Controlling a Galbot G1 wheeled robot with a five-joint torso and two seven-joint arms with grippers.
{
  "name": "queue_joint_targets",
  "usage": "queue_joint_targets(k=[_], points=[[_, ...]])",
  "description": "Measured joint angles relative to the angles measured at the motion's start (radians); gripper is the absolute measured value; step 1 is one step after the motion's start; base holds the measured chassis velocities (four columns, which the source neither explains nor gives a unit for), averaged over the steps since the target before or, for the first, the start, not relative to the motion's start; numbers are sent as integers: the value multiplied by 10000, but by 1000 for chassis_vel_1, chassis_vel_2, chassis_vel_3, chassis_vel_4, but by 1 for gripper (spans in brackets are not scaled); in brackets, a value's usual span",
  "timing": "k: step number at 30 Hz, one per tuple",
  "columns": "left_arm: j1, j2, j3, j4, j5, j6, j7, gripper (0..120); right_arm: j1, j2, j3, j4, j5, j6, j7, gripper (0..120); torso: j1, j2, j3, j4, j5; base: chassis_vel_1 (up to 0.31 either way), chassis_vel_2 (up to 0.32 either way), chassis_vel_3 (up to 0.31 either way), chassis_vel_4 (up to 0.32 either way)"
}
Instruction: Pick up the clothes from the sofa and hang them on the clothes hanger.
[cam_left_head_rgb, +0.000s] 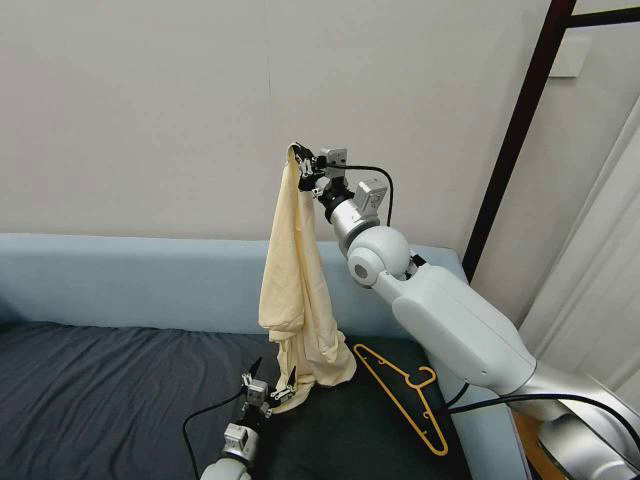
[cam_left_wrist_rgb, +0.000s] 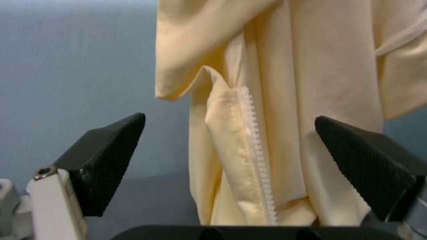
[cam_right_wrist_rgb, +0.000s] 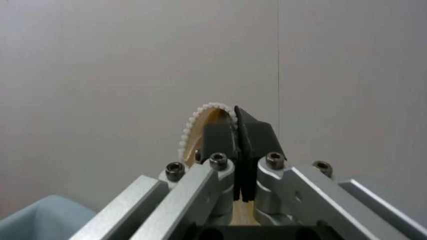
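Right gripper (cam_left_head_rgb: 301, 160) clamps yellow garment (cam_left_head_rgb: 295, 285) — bottom partly hidden.

We note garment (cam_left_head_rgb: 295, 290): soft matt cream cloth, toothed white trim along seam; right gripper (cam_right_wrist_rgb: 235, 122): brushed bare metal links, matt black pads (cam_right_wrist_rgb: 257, 137); left gripper (cam_left_wrist_rgb: 230, 120): black pads, finely ribbed, rubbery to our eye; sofa (cam_left_head_rgb: 120, 280): matt cloth; hanger (cam_left_head_rgb: 405, 390): smooth, orange, faint sheen; arm shell (cam_left_head_rgb: 460, 320): glossy pale plastic

Right arm raised to frame centre, right end effector (cam_left_head_rgb: 303, 160) clamped on the cream garment (cam_left_head_rgb: 293, 290); left end effector (cam_left_head_rgb: 271, 380) low at bottom centre, fingers spread.
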Motion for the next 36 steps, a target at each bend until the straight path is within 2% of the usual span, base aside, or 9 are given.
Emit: queue_joint_targets(k=[5, 9, 14, 15, 19, 25, 29, 33, 36], points=[[-84, -292, 110, 134, 121, 311, -614, 99, -3, -58, 0, 57, 24, -6, -6, 0, -1, 0, 0, 0, 0, 0, 0, 0, 0], [-136, -421, 116, 173, 116, 448, -1033, 90, -33, -160, 0, 142, 43, -17, -10, 0, 0, 0, 0, -1, 1, 0, 0, 0, 0], [-146, -358, 32, 128, -32, 481, -1242, 69, -72, -283, 0, 283, 85, -43, -12, 0, 0, 1, 0, 1, 1, 0, 0, 0, 0], [-146, -358, 32, 128, -32, 481, -1242, 69, -72, -283, 0, 283, 85, -43, -12, 0, 0, 1, 0, 1, 1, 0, 0, 0, 0], [-69, -400, -63, -74, -181, 481, -1246, 49, -69, -395, -21, 361, 122, -52, -12, 0, 0, 1, 0, 0, 0, 0, 0, 0, 0], [156, -318, -121, -342, -189, 484, -1238, 32, -80, -457, -21, 433, 134, -57, -10, 0, -1, 1, -1, 1, 0, 0, 0, 0, 0], [157, -281, -300, -339, -196, 481, -1223, 13, -117, -583, -23, 554, 183, -65, 2, 0, -1, 1, 0, 0, 0, 0, 0, 0, 0], [150, -312, -372, -331, -207, 441, -1202, 1, -124, -667, -27, 620, 218, -72, 33, 0, 0, 0, -1, 0, 0, 0, 0, 0, 0], [150, -358, -407, -319, -218, 424, -1187, 0, -141, -746, -29, 688, 264, -79, 76, 0, 0, 1, 0, 1, 0, 0, 0, 0, 0]])
